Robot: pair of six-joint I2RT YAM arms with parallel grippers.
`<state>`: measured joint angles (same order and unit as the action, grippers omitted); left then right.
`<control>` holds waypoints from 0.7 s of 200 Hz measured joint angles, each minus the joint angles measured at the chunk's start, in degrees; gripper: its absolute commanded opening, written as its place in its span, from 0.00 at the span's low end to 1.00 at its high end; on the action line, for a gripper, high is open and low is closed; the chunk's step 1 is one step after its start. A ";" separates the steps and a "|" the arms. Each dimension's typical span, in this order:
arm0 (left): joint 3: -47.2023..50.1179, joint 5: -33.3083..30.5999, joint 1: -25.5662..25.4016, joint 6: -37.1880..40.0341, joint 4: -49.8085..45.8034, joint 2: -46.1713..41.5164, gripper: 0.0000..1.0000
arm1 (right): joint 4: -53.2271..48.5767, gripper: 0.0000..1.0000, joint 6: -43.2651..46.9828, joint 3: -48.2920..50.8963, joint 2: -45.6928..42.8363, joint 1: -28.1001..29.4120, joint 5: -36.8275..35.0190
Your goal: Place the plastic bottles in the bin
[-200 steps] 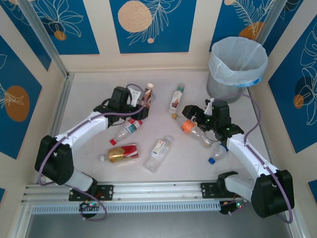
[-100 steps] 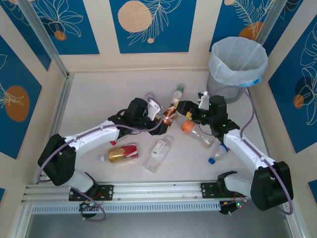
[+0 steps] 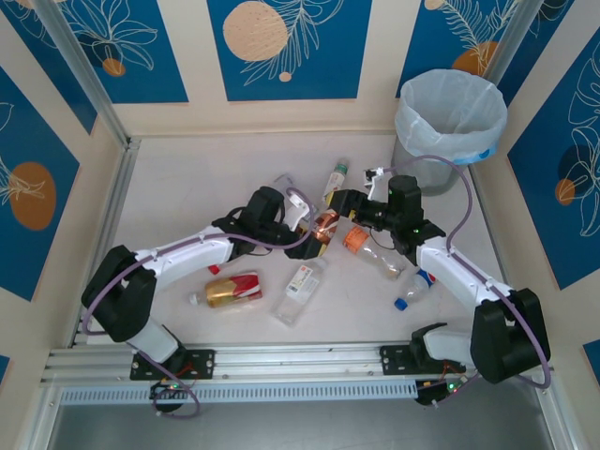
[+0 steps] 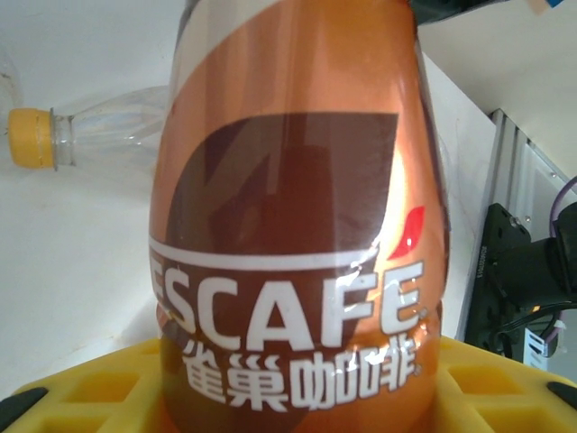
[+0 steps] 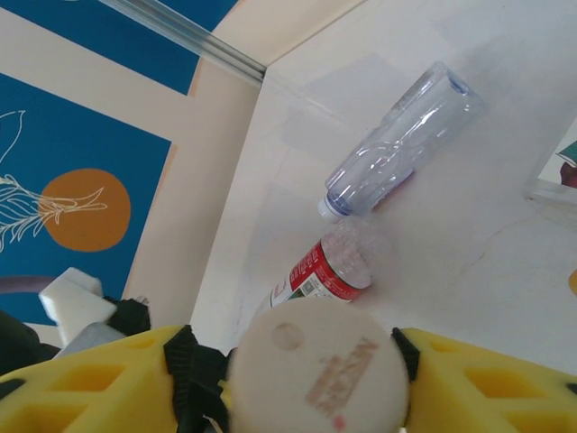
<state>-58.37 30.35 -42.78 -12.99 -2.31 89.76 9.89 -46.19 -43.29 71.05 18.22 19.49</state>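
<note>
Left gripper (image 3: 312,242): clamped on the lower body of the coffee bottle (image 4: 288,225), yellow fingers (image 4: 72,392) on either side of its copper label. I hold it off the table at mid-scene, well short of the bin (image 3: 417,171) at far right.

Right gripper (image 3: 340,208): set about the same bottle's white cap (image 5: 315,379). The cap fills the gap between my fingers (image 5: 99,383), so I read this as a grip.

Step in hand, as I judge it, is a transfer from left to right, the right arm being nearer the bin. The cap is a small round hold. I should confirm the right grip is firm before the left lets go, then expect the body to swing below it.

Not verifiable:
- The label blocks the left wrist view, with the pad contact cut off at the bottom edge.
- The cap hides the bottle body from the right wrist.
- From above, both grippers crowd the bottle.

The red-and-gold bottle (image 3: 230,289) lies on the table.
</note>
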 measured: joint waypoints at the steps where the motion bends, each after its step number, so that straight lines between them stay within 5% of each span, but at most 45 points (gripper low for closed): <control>1: -0.04 0.04 0.00 0.00 0.00 0.00 0.52 | 0.00 0.52 0.00 0.00 0.04 0.00 0.00; 73: -1.22 2.08 0.00 -0.20 0.81 1.60 0.53 | -0.26 0.00 1.73 -0.46 0.87 0.13 0.02; 103: -1.53 2.03 0.00 -0.22 0.79 1.73 0.60 | -1.68 0.00 2.82 -1.42 0.87 0.02 0.07; 121: -1.60 2.23 0.00 -0.31 1.33 1.73 0.72 | -3.28 0.00 3.87 -2.69 0.87 -0.15 0.04; 140: -1.57 2.21 0.00 -0.02 1.73 1.53 0.99 | -4.11 0.00 4.79 -3.78 0.87 -0.48 0.07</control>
<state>-59.94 32.56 -42.78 -13.02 -0.58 91.29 5.78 -41.41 -47.07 71.92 17.74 19.55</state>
